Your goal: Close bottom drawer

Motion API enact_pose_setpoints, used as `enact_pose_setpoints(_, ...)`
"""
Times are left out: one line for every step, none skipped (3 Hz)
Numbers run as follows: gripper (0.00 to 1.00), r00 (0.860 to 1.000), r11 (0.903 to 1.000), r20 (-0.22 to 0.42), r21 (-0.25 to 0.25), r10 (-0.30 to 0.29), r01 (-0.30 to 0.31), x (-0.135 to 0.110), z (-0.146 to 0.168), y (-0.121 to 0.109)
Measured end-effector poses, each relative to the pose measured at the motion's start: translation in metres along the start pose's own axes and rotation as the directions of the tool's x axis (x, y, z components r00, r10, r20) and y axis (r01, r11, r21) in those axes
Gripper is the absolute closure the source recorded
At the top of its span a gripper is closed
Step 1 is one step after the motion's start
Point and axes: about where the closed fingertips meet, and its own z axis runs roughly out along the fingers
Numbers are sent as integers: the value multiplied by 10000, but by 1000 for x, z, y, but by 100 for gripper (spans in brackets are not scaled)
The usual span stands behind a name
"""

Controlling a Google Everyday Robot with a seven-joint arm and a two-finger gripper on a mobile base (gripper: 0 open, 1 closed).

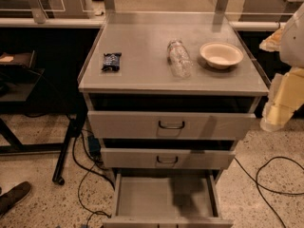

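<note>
The grey metal cabinet [173, 87] has three drawers. The bottom drawer [164, 196] is pulled far out toward me, and its plain grey tray is bare with a shadow in it. Its slim front panel [166, 221] lies at the frame's lower edge; its handle does not show. The middle drawer [167, 159] and the top drawer [171, 125] stand out a little, with dark gaps above them. My gripper [273, 118], on a white and yellowish arm, hangs at the right edge beside the cabinet's right side, higher than the top drawer and apart from all drawers.
On the cabinet top lie a dark blue snack packet [111, 61], a clear plastic bottle [179, 57] on its side and a white bowl [221, 54]. Black cables [266, 179] run over the speckled floor on both sides. A wheeled black table leg [66, 146] and a shoe [14, 196] are at the left.
</note>
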Motion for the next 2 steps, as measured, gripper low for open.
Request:
enact_pose_setpoints(0, 10000, 10000, 0, 0, 0, 0, 0, 0, 0)
enact_pose_setpoints(21, 10000, 10000, 0, 1, 0, 0, 0, 0, 0)
